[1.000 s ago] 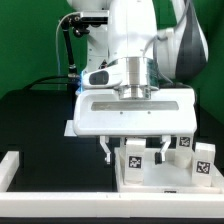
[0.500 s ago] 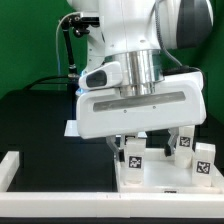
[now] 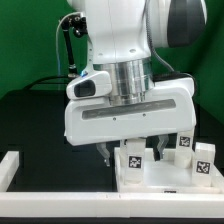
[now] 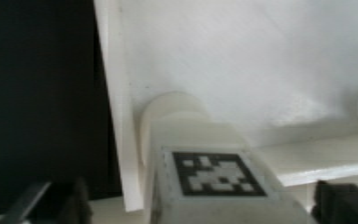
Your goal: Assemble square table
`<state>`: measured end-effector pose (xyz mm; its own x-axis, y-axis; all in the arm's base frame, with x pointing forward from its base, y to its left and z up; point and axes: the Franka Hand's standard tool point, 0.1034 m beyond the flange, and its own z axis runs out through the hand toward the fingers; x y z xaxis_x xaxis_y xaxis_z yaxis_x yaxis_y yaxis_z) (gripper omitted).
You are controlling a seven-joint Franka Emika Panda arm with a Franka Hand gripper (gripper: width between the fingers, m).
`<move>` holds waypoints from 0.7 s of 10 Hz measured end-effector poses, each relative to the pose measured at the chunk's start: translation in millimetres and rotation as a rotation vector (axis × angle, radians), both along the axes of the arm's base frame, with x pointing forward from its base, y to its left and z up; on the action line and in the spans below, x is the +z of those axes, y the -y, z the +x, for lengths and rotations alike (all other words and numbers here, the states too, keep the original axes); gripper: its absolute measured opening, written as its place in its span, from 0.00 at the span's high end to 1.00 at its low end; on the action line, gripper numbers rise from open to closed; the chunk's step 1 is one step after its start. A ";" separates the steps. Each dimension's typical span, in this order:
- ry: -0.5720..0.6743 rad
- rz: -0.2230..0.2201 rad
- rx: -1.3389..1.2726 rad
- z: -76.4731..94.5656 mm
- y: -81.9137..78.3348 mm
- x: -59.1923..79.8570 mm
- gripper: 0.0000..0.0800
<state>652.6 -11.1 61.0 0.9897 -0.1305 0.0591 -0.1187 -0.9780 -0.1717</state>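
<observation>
At the exterior view's far left, at about 8 o'clock: corner of a long white L-shaped rail (image 3: 12, 168) lying on the black table (image 3: 35, 115), its long run stretching along the bottom edge toward 6 o'clock. Behind, at 10 to 11 o'clock: green backdrop and black cables beside the arm's base.

Filling the centre, from 12 o'clock down past the middle: the Franka arm's white wrist and broad hand housing, hanging low over the parts. Beneath it, at about 6 o'clock: gripper (image 3: 128, 155), dark fingers (image 3: 107, 154) pointing down, spread apart with a tagged white table leg (image 3: 133, 161) standing between them. No contact visible between fingers and leg; gripper released, holding nothing.

Further right, at 4 to 5 o'clock: square table top (image 3: 150, 177), white, raised rim showing, resting on the table just beneath and beside that leg. At 3 to 4 o'clock: two more tagged legs, one (image 3: 184, 143) partly hidden behind the hand housing, the other (image 3: 203, 159) at the far right edge, near each other.

In the wrist view: tagged leg (image 4: 208, 165) seen close up, rounded white body with a black-and-white tag, standing on the white top (image 4: 247, 55); dark fingertips (image 4: 51, 200) at either side of the leg, apart from it. Black table (image 4: 34, 90) beside the top's edge.
</observation>
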 end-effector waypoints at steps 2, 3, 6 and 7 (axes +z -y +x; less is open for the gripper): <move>-0.004 0.003 -0.022 -0.2 -0.2 -0.4 0.53; -0.018 0.008 -0.122 -0.1 2.8 -0.5 0.66; -0.051 0.025 -0.310 0.2 2.5 -0.4 0.66; -0.076 0.034 -0.419 2.8 2.7 0.8 0.66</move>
<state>655.4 -13.8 61.8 0.8518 -0.5233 -0.0233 -0.5185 -0.8362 -0.1788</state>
